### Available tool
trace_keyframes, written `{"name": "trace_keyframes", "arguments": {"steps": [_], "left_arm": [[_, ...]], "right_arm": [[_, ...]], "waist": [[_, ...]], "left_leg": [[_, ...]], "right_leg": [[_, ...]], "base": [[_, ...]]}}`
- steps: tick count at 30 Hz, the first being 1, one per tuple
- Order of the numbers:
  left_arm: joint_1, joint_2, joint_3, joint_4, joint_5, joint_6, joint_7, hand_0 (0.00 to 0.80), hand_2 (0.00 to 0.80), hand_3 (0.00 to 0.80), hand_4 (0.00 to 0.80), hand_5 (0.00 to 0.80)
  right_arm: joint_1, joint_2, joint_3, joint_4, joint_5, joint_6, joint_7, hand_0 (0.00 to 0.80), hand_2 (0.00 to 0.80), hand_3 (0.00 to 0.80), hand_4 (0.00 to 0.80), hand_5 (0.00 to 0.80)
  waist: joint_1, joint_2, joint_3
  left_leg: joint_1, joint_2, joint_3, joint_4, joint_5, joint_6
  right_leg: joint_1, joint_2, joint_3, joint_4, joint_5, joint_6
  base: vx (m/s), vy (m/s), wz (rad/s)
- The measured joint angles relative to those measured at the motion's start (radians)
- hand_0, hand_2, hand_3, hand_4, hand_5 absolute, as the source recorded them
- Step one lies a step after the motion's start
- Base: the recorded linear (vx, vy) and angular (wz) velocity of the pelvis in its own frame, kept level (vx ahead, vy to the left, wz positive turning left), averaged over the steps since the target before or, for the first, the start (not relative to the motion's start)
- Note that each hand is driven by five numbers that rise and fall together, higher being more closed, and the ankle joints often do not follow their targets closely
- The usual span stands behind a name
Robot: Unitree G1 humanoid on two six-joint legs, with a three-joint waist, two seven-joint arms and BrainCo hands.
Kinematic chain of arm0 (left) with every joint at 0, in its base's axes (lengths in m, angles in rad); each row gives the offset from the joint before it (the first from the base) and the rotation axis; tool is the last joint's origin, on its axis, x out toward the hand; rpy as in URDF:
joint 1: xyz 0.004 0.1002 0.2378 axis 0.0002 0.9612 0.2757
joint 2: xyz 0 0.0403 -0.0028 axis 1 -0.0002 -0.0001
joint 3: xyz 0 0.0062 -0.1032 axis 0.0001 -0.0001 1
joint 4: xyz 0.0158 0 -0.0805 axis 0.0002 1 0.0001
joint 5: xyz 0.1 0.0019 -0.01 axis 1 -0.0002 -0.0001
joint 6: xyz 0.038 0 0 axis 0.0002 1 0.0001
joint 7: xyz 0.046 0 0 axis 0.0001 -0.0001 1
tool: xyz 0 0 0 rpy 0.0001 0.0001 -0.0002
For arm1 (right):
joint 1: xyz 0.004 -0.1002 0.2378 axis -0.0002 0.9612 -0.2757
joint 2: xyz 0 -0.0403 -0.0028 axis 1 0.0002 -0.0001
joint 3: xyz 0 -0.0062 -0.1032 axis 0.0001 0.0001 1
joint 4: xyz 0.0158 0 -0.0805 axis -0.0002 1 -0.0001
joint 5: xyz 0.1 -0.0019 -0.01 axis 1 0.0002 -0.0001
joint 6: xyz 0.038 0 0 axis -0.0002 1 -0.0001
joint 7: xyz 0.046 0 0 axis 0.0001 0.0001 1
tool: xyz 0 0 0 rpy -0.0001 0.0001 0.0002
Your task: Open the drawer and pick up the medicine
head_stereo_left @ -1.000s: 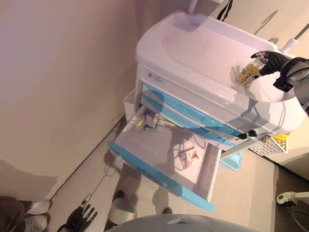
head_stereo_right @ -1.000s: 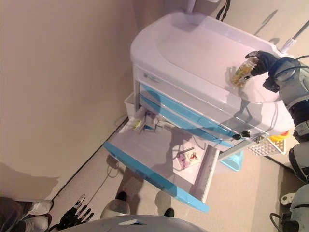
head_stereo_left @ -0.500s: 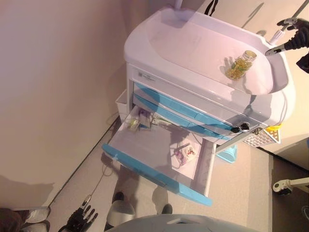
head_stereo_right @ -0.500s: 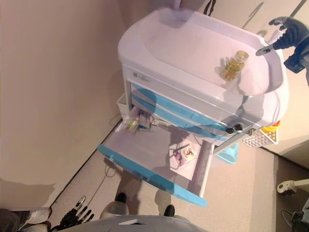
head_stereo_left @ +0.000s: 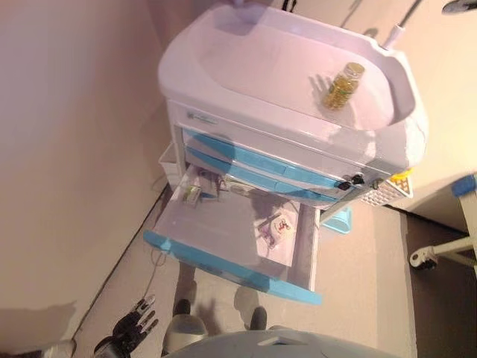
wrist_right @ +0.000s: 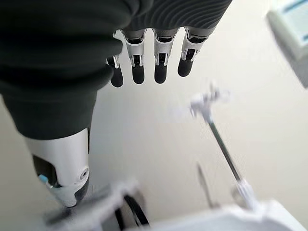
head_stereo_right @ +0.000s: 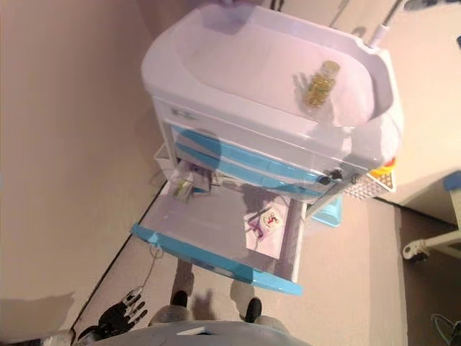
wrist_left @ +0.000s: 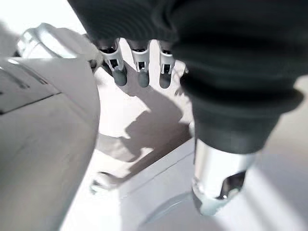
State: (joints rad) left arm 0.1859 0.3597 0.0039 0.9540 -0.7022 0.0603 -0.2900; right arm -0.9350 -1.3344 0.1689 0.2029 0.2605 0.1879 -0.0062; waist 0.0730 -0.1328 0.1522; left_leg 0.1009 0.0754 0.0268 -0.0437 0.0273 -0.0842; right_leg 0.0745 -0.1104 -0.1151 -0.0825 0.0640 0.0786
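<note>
My left robot hand (head_stereo_left: 133, 326) hangs low by the floor, fingers spread and empty. The drawer (head_stereo_left: 231, 242) of the cart (head_stereo_left: 283, 82) stands pulled out, small packets inside. The medicine bottle (head_stereo_left: 340, 84) stands on the cart's top, free of both hands. My right robot hand (wrist_right: 149, 53) is off past the cart, fingers straight, holding nothing. I judge the pick done; possibly only shutting the drawer remains.

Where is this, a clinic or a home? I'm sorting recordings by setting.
Probably a clinic or a mock-up of one. A white cart with blue drawers stands against a wall, its lowest drawer open with small packets inside, and a pill bottle stands on top.
</note>
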Motion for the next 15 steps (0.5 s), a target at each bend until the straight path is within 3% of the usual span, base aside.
{"name": "trace_keyframes", "arguments": {"steps": [3,5,7,11,15], "left_arm": [[0.003,-0.005,-0.034,-0.020,0.127,-0.008,0.019,0.000,0.000,0.000,0.000,0.000],[0.015,-0.007,-0.052,-0.048,0.193,-0.021,0.027,0.000,0.000,0.000,0.000,0.000],[0.022,-0.007,-0.087,-0.078,0.289,-0.033,0.053,0.000,0.000,0.000,0.000,0.000],[0.010,-0.008,-0.159,-0.131,0.432,-0.052,0.085,0.000,0.000,0.000,0.000,0.000],[-0.022,0.005,-0.218,-0.144,0.543,-0.064,0.132,0.000,0.000,0.000,0.000,0.000]], "right_arm": [[0.325,0.019,-0.264,-0.154,0.060,-0.003,-0.018,0.000,0.000,0.000,0.000,0.000],[0.496,0.037,-0.377,-0.225,0.100,-0.004,-0.007,0.000,0.000,0.000,0.000,0.000],[0.713,0.141,-0.511,-0.319,0.145,-0.016,0.029,0.000,0.000,0.000,0.000,0.000],[0.924,0.318,-0.521,-0.411,0.161,-0.037,0.121,0.000,0.000,0.000,0.000,0.000],[0.983,0.371,-0.506,-0.442,0.151,-0.060,0.169,0.000,0.000,0.000,0.000,0.000]], "waist": [[-0.045,0.029,-0.015],[-0.071,0.051,-0.024],[-0.107,0.080,-0.030],[-0.176,0.113,-0.031],[-0.216,0.138,-0.012]], "left_leg": [[0.009,-0.002,0.014,-0.005,-0.003,0.003],[0.010,-0.003,0.026,-0.009,-0.004,0.005],[0.023,-0.001,0.051,-0.018,-0.004,0.005],[0.045,0.003,0.091,-0.035,-0.006,0.007],[0.050,0.005,0.120,-0.037,-0.006,0.007]], "right_leg": [[-0.006,-0.001,0.023,0.001,0.002,0.003],[-0.012,-0.002,0.034,0.002,0.003,0.004],[-0.017,0.002,0.056,0.001,0.004,0.006],[-0.019,0.006,0.091,-0.004,0.004,0.015],[-0.035,0.005,0.114,-0.005,0.017,0.020]], "base": [[-0.007,0.057,-0.20],[-0.009,0.039,-0.25],[-0.008,0.033,-0.30],[-0.007,0.016,-0.29],[-0.014,0.021,-0.22]]}}
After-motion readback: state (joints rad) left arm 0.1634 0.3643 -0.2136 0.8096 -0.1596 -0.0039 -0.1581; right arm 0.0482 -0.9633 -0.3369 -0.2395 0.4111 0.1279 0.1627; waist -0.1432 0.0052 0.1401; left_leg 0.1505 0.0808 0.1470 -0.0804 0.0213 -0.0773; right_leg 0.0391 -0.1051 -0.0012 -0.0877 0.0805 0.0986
